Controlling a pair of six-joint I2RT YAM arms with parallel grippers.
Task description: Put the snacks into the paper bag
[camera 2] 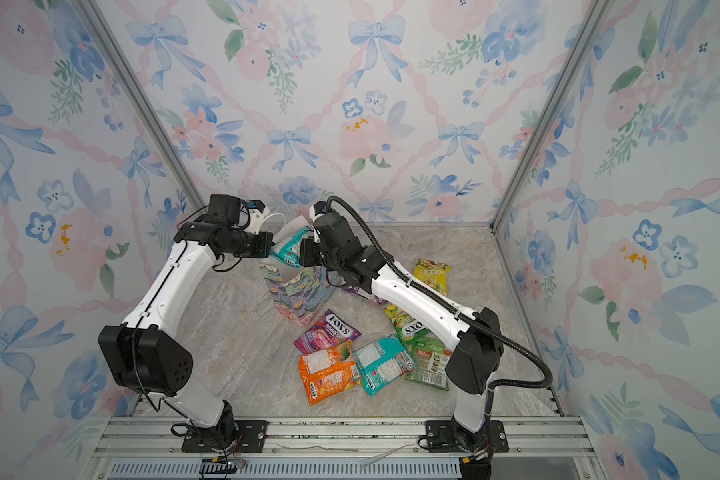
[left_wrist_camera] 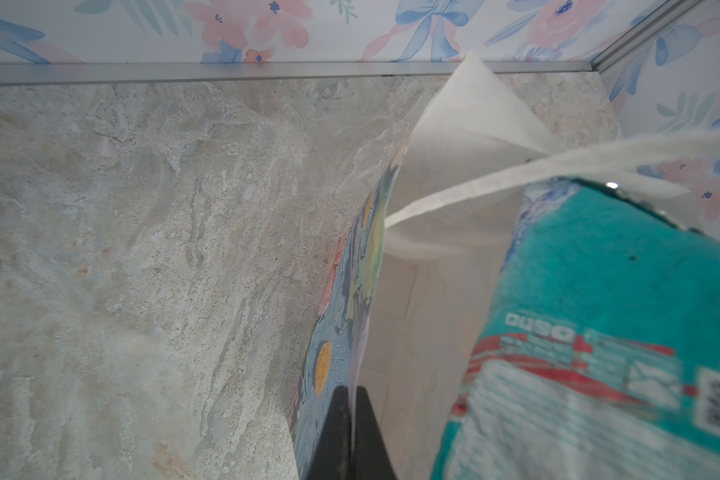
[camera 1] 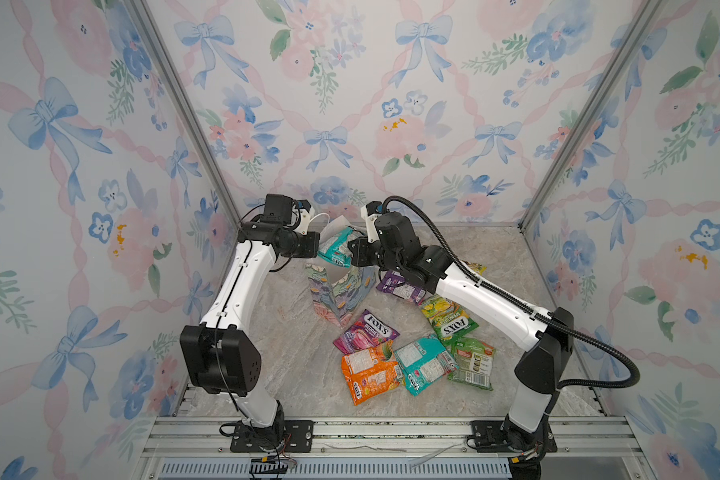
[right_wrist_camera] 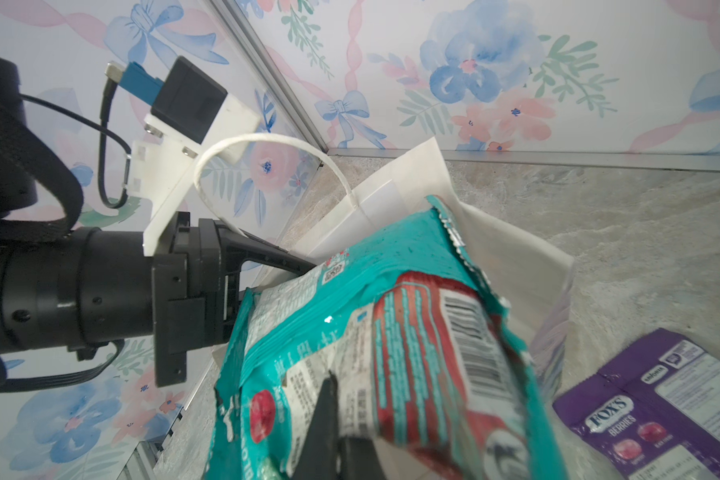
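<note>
Right wrist view: right end effector (right_wrist_camera: 336, 432) clamped shut on one edge of a teal packet (right_wrist_camera: 391, 316), which is poised at the mouth of the bag (right_wrist_camera: 516, 257).
Left end effector (left_wrist_camera: 352, 428): jaws pinched shut on the bag's side wall at the rim, painted face outward and white lining inward, apparently holding the mouth open.
Bag: upright at mid-counter (camera 1: 292, 365) between the two arms, with one cord handle (right_wrist_camera: 267, 139) arching free.
Key relation: the packet hangs tilted over the opening, its long axis running away from the right end effector and its far end nosing toward the white lining. The way in looks to be forward and down, and the right arm is the one carrying it.
Top views alone: seven loose packets (camera 1: 368, 370) lie scattered on the counter in front of the bag and to its right.
Left wrist view alone: the bag's interior, bare white where visible.
</note>
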